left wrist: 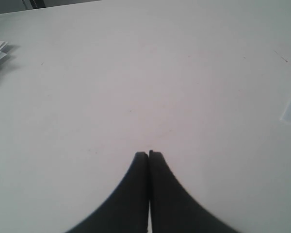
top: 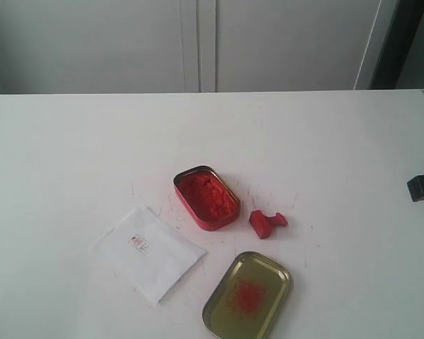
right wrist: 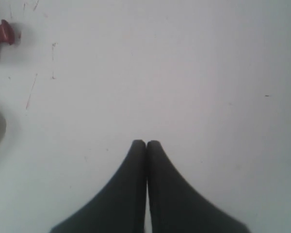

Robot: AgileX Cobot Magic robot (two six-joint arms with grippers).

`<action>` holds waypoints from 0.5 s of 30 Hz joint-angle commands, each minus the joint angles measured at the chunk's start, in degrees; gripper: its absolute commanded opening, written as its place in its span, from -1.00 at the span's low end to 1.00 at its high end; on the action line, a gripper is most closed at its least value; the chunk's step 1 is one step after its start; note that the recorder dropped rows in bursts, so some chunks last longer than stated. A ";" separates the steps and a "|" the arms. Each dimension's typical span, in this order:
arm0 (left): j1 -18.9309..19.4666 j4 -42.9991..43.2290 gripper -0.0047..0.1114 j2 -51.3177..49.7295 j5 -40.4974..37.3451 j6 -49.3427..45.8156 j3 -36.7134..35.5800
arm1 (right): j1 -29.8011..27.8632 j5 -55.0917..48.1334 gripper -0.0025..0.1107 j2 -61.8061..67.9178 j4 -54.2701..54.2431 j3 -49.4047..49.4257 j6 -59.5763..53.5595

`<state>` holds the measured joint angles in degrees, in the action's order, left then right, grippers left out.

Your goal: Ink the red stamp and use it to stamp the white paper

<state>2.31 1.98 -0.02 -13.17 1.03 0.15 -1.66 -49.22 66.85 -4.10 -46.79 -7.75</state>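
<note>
The stamp (top: 267, 223) lies tipped on its side on the counter (top: 71, 141). It is just beside the ink tin (top: 206, 198) and near the lid (top: 247, 295), touching neither. The stamping looks to be done, with the right claw drawing away.

The right claw (right wrist: 146, 142) seems the one for the stamp. It shows at the right border of the exterior view, well apart from the stamp, with its tips pressed together and nothing between them.

To pick the stamp up again, the claw should:
- part its tips first;
- come down over the narrower handle rather than the wide block;
- close squarely across the handle, so the printing face is left free to turn downward.

A grip on the block would probably foul the tips with ink and cover the face. The stamp is small and likely light, so it may skid or roll if one tip reaches it first. Both tips should meet it together.

The stamp is a small red block with a stepped, narrower handle, much smaller than the tin. In the right wrist view only one rounded end of it shows, at the frame's border.

The paper (top: 148, 253) lies flat to the left and near side of the tin. It is slightly creased and bears a small red imprint (top: 138, 244).

The left claw (left wrist: 148, 154) is closed on nothing, over bare counter.
</note>
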 commanded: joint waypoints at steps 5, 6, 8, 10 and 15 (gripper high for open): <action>-0.18 -0.21 -0.92 0.02 -0.14 0.22 -0.15 | -0.55 -0.07 -0.96 -10.20 -0.25 0.18 0.26; -0.18 -0.21 -0.92 0.02 -0.14 0.22 -0.15 | -0.55 -0.07 -0.96 -11.39 -0.25 0.18 0.26; -0.18 -0.21 -0.92 0.02 -0.14 0.22 -0.15 | -0.55 -0.19 -0.96 -14.47 -0.25 0.18 -0.08; -0.18 -0.21 -0.92 0.02 -0.14 0.22 -0.15 | -0.55 -0.32 -0.96 -18.77 -0.14 0.18 -0.09; -0.18 -0.21 -0.92 0.02 -0.14 0.22 -0.15 | -0.55 -0.32 -0.96 -25.70 -0.02 0.18 -0.09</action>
<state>2.31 1.98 -0.02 -13.17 1.03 0.15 -1.66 -49.33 44.65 -4.10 -46.79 -7.75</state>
